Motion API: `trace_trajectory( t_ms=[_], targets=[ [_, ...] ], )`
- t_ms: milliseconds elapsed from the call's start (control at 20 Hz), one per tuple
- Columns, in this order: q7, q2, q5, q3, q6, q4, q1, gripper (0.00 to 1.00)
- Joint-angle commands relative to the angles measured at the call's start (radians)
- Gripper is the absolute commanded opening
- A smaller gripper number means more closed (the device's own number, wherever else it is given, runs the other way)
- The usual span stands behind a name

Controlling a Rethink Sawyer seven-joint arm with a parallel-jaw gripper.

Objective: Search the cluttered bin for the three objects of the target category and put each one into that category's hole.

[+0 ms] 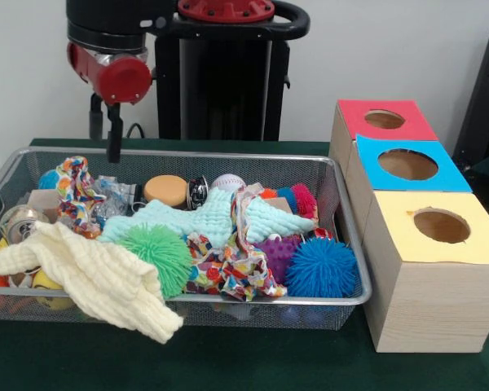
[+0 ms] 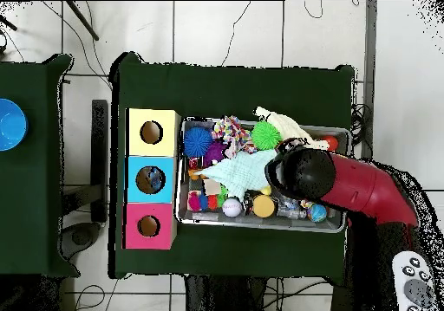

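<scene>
The wire mesh bin [image 1: 270, 300] is full of mixed things and sits on the green table; it also shows in the overhead view [image 2: 260, 226]. One crinkly see-through plastic piece [image 1: 112, 196] with blue and white marks lies at the bin's far left, beside a patterned cloth, and shows in the overhead view [image 2: 291, 210]. I see no other such piece. My gripper [image 1: 114, 151] hangs over the bin's left part, above and in front of that piece, holding nothing I can see. In the overhead view the arm's black head [image 2: 303, 174] is close to that piece. The blue-panelled hole [image 1: 407, 164] is the middle of three boxes [image 2: 151, 179].
The red-panelled hole [image 1: 384, 120] and the yellow-panelled hole [image 1: 441, 226] flank the blue one. The bin holds spiky balls [image 1: 320, 267], a cream cloth [image 1: 98, 277] hanging over the front rim, a mint cloth [image 1: 208, 218], a metal can [image 1: 19, 225] and a baseball [image 1: 228, 182].
</scene>
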Motion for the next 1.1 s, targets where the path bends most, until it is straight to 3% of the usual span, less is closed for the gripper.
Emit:
trace_trajectory(
  t_ms=[50,400,1100],
  targets=[
    [0.076,0.022,-0.025,0.002,-0.122,0.126,0.014,1.0],
    [0.054,0.036,-0.025,0.017,-0.202,0.17,-0.021,1.0],
    [0.057,0.038,-0.035,-0.01,-0.305,0.24,-0.022,1.0]
  ],
)
